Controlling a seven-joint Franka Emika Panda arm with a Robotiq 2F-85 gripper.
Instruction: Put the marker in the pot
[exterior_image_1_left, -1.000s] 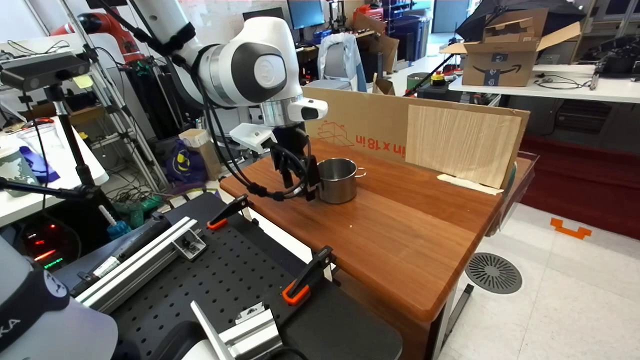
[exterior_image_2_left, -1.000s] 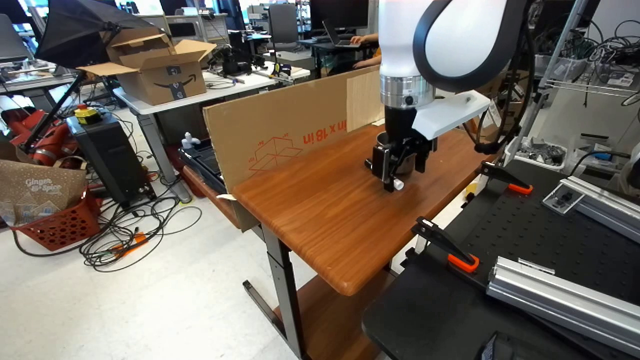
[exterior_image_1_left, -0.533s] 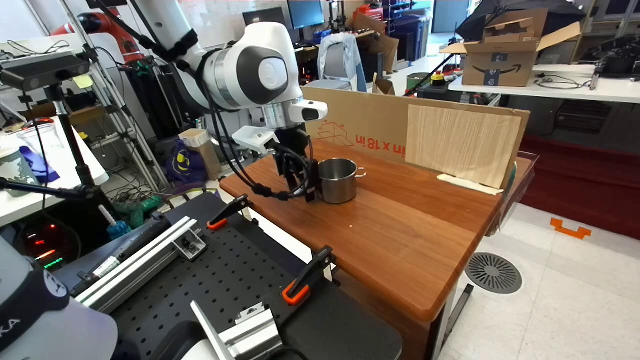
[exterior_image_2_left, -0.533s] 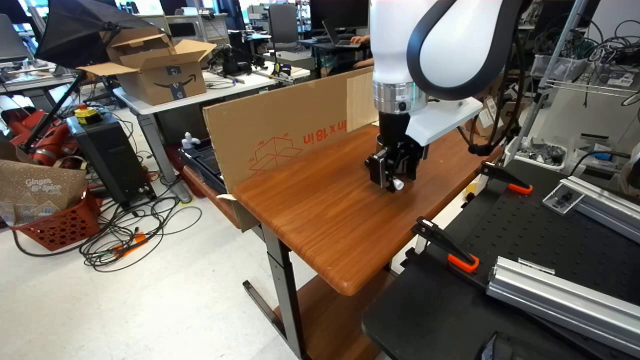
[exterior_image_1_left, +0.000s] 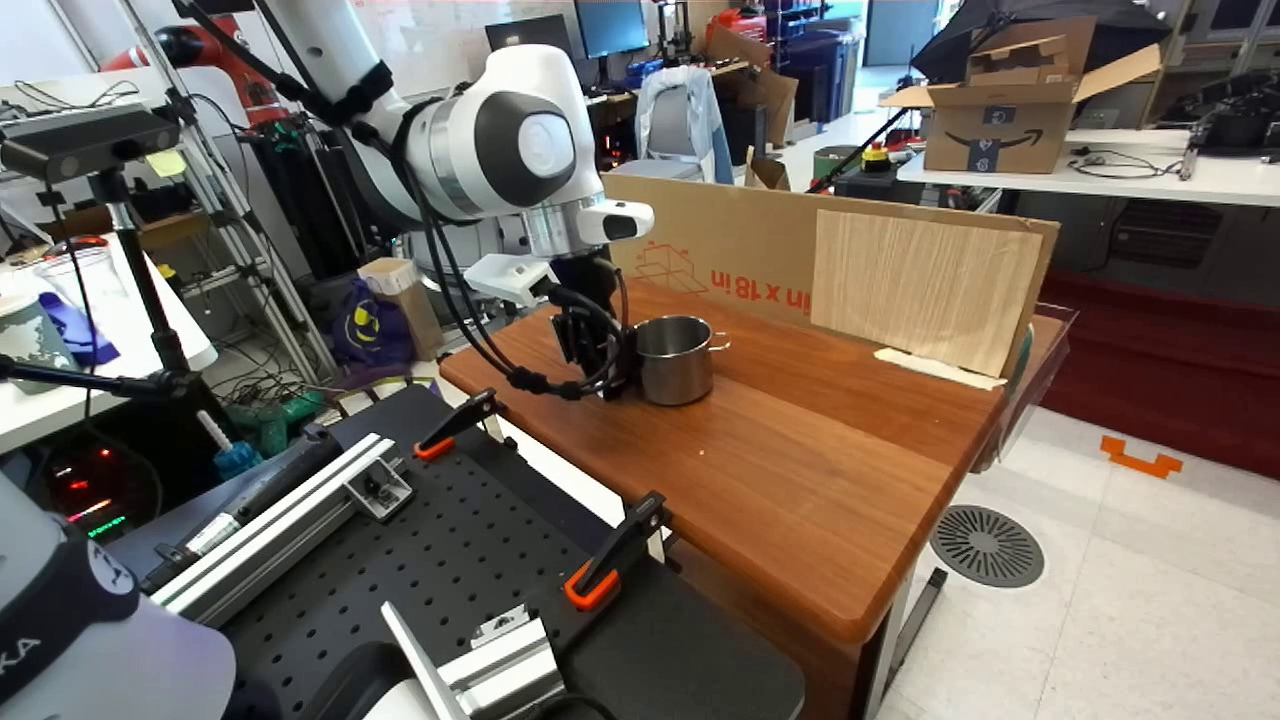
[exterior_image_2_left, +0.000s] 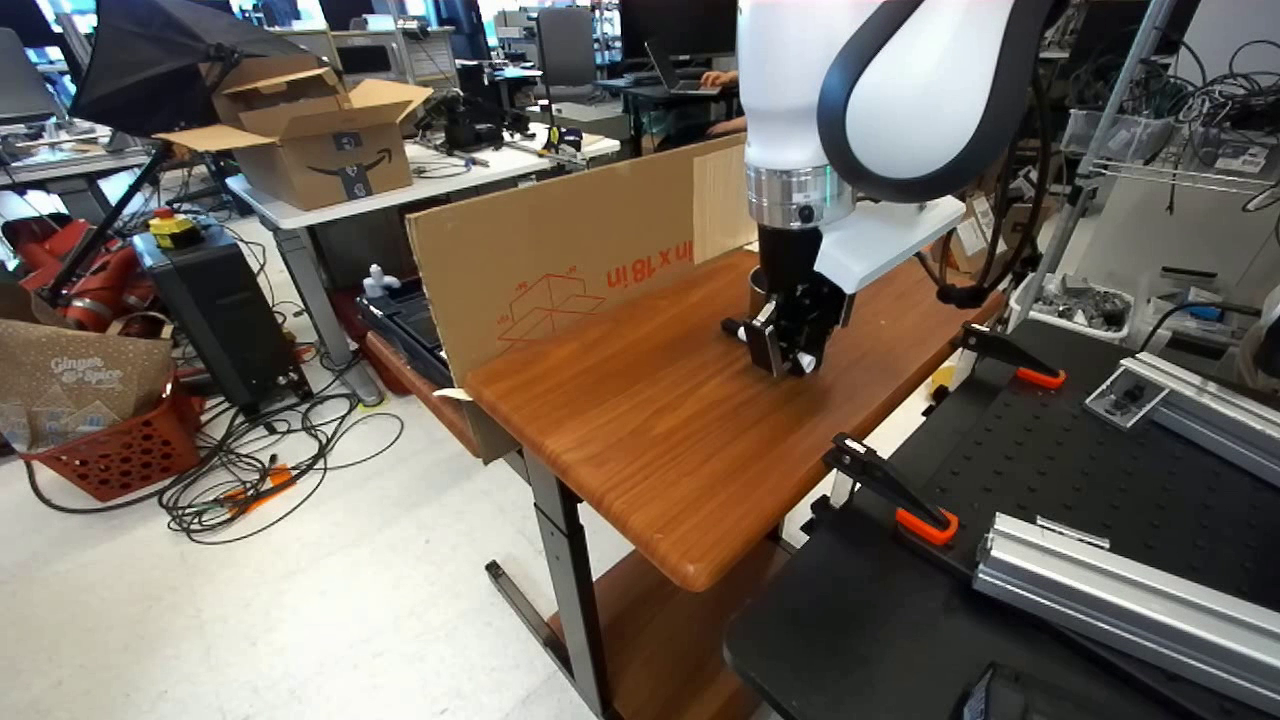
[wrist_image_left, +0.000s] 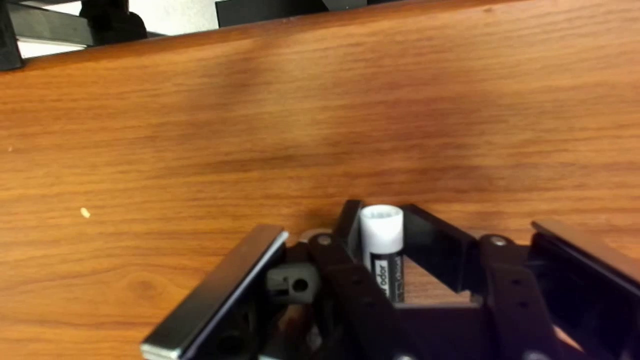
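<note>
The marker (wrist_image_left: 382, 235), white at one end with a black printed label, stands between the fingertips in the wrist view, and both pads touch it. My gripper (wrist_image_left: 382, 215) is shut on it. An exterior view shows the marker's white end (exterior_image_2_left: 804, 363) by the fingers, its dark other end poking out on the far side; it lies low, and I cannot tell if it still touches the wood. Right beside the gripper (exterior_image_1_left: 608, 372) the steel pot (exterior_image_1_left: 677, 368) stands upright, with a wire handle. In an exterior view the arm mostly covers the pot (exterior_image_2_left: 757, 283).
A cardboard panel (exterior_image_1_left: 735, 265) stands along the back of the wooden table (exterior_image_1_left: 800, 480). Black clamps with orange pads grip the near edge beside a black perforated board (exterior_image_1_left: 470, 530). Cables hang from the wrist close to the pot.
The jaws have come together from wide open and taken hold of the marker. The arm dropped slightly and shifted a little, then stayed about in place. The pot has hardly moved.
</note>
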